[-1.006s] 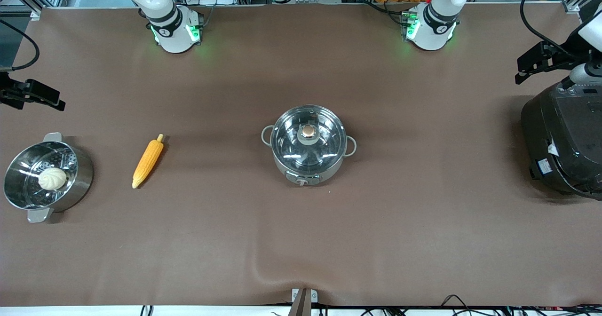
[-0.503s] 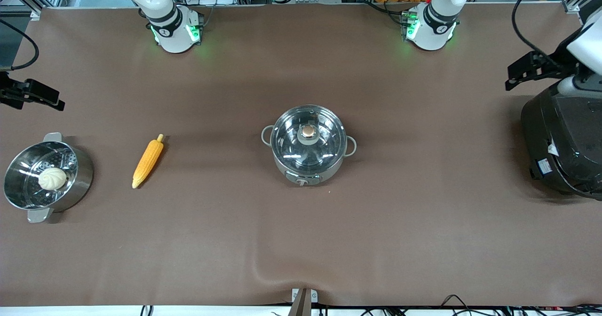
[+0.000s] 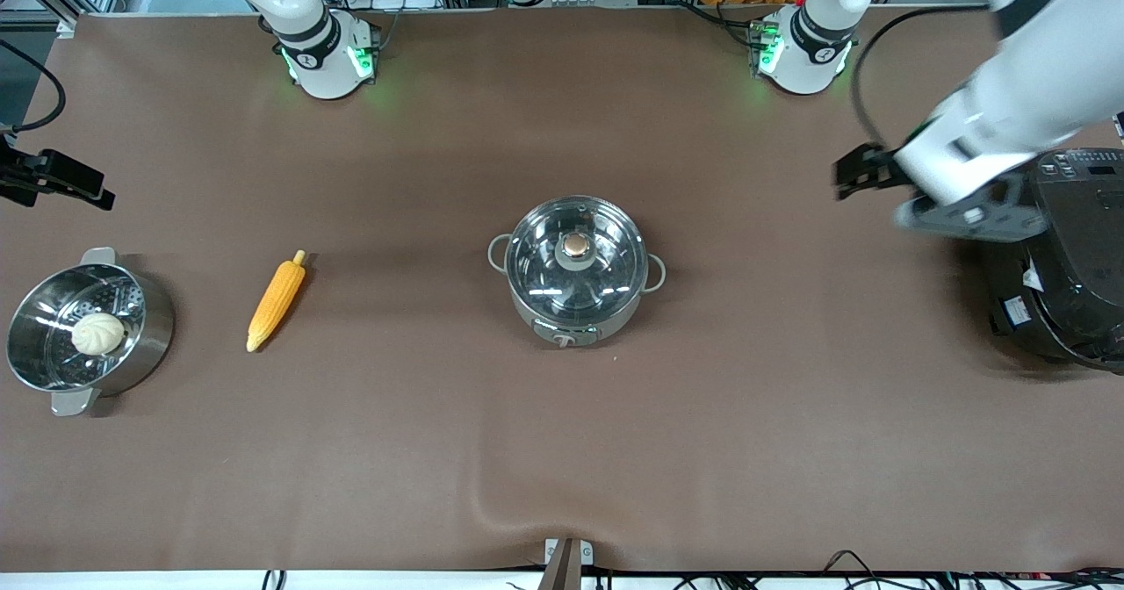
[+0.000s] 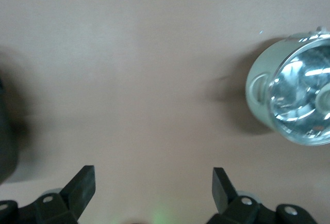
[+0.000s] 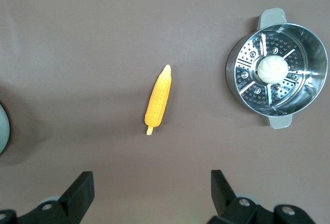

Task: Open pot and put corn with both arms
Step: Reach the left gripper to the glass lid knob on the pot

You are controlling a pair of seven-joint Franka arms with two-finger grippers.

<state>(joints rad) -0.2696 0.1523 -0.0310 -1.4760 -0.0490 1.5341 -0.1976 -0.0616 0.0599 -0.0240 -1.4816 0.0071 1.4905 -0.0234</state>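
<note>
Big picture: the brown table mat (image 3: 562,449) is mostly bare, w/ a ripple along the edge nearest the front cam, and cables and racks sit past the bases.

Black rice cooker (image 3: 1067,265) parks at the left arm's end, out of the way imo.

The pot (image 3: 575,269) sits mid-table, prob so both arms can reach it. Its glass lid (image 3: 575,256) is on, copper knob (image 3: 576,245) up, so nothing's opened yet.

Steamer pot (image 3: 88,331) w/ a white bun (image 3: 97,333) is at the right arm's end, just clutter for this job.

The corn (image 3: 276,302) lies flat between steamer and pot, closer to the steamer, nothing touching it.

Left gripper (image 4: 153,185) hangs over bare mat between cooker and pot, fingers spread wide, holding nothing; looks to be heading for the lid.

Right gripper (image 5: 150,188) is over the mat near the corn, also wide open and empty, and that arm waits.
</note>
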